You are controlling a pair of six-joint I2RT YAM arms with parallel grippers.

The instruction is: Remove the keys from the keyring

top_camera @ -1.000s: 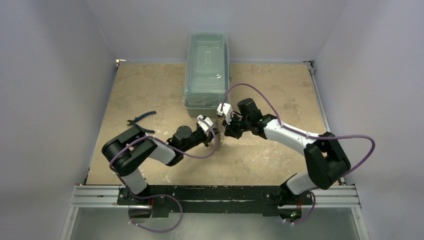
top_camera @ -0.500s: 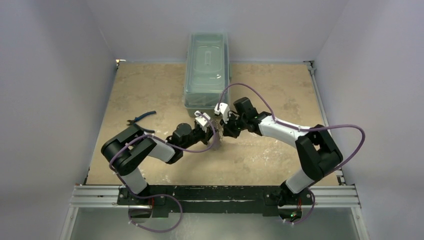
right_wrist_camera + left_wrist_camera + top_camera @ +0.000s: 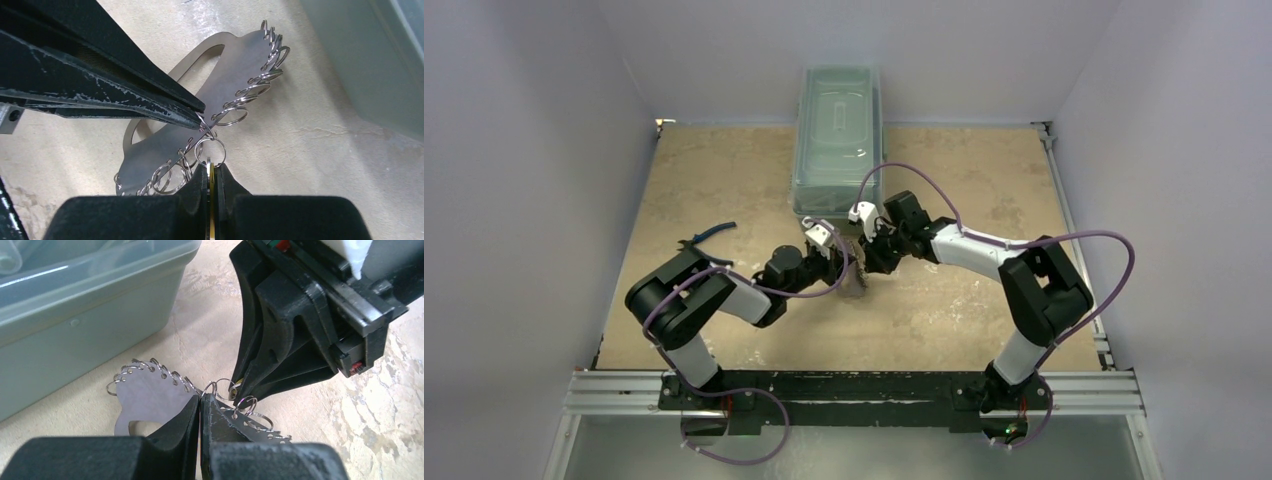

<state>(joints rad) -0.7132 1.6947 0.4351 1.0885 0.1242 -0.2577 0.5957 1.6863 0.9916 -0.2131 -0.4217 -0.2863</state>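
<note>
The keyring (image 3: 150,400) is a flat silvery plate with an oval cut-out and several small split rings along its scalloped edge, held just above the table. My left gripper (image 3: 201,397) is shut on a small ring at the plate's edge, seen from the right wrist (image 3: 199,116). One small ring (image 3: 210,151) hangs from that edge and carries two keys, one yellow (image 3: 212,178) and one silvery. My right gripper (image 3: 212,167) is shut on these two keys, edge-on between its fingers. From above, both grippers (image 3: 849,262) (image 3: 870,258) meet tip to tip over the keyring (image 3: 856,281).
A translucent grey-green lidded container (image 3: 837,140) stands just behind the grippers; its wall (image 3: 75,330) is close to the keyring. Blue-handled pliers (image 3: 706,237) lie on the table to the left. Grey walls enclose the table on three sides.
Both grippers, still shut, have shifted together slightly to the left, carrying the keyring along. The right arm's elbow has swung left.
</note>
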